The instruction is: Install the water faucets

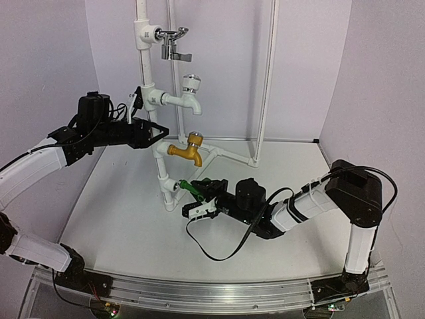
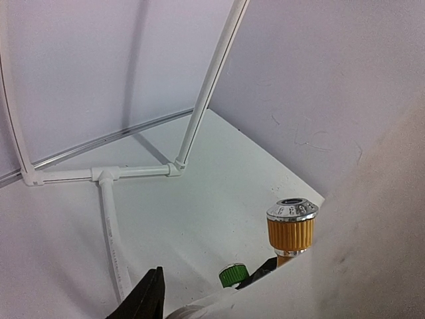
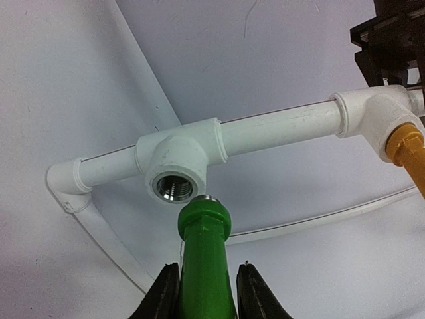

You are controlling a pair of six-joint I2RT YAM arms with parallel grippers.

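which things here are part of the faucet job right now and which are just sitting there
In the job: green tap, held in the right gripper; threaded socket on the pipe stand, just ahead of the tap's tip.
Just there: brass-yellow tap, white tap, chrome tap, all already mounted on the stand.

The green tap (image 3: pixel 202 246) looks like glossy, smooth plastic, with a thin silvery metal ring at its tip. The pipe frame (image 3: pixel 279 126) is smooth white plastic with a slight sheen, and its open socket (image 3: pixel 171 187) holds a bright threaded metal lining. The yellow tap (image 1: pixel 186 151) has a brassy, satin body, and its knob (image 2: pixel 291 229) is ribbed orange-yellow under a polished chrome cap. The top tap (image 1: pixel 174 41) is shiny bare metal. The right end effector (image 3: pixel 206 282) looks like matt black plastic. The tabletop (image 1: pixel 133 219) is matt white, and the rail (image 1: pixel 212 292) is brushed metal.
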